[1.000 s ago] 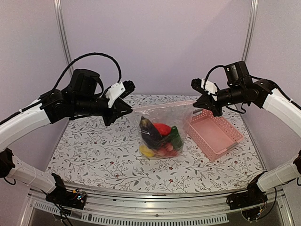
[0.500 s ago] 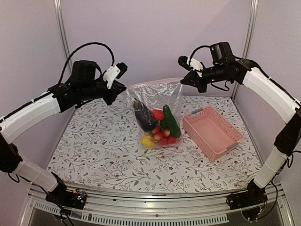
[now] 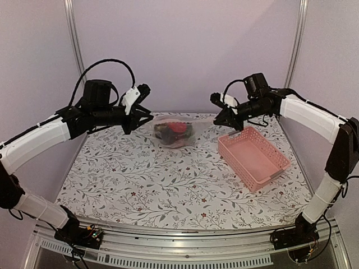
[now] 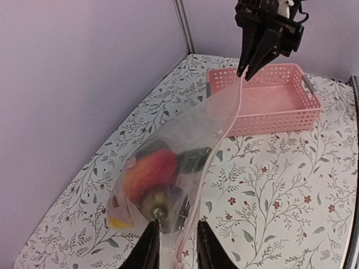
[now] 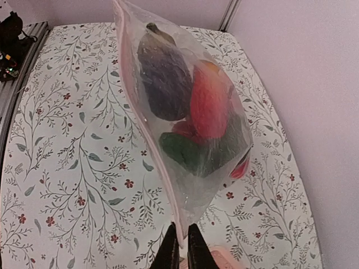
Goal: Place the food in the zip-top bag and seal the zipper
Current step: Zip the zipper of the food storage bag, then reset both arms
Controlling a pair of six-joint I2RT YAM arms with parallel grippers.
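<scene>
Swung down from its upright hang of half a second ago, the clear, crinkly plastic zip-top bag (image 3: 174, 130) now stretches sideways between the two arms, low over the far end of the flower-printed table (image 3: 140, 185). The left gripper (image 3: 147, 115) is opening around one mouth corner and the right gripper (image 3: 217, 116) pinches the other, with the thin pinkish zipper (image 4: 208, 159) running taut between them. Inside, the toy food lies bunched together: a dark purple eggplant (image 5: 165, 78), a red pepper (image 5: 210, 103) and a green piece (image 5: 185, 151) press against the film. Whether the sagging belly touches the table cannot be told. A pink slatted plastic basket (image 3: 231, 151) sits at right, near the right gripper.
</scene>
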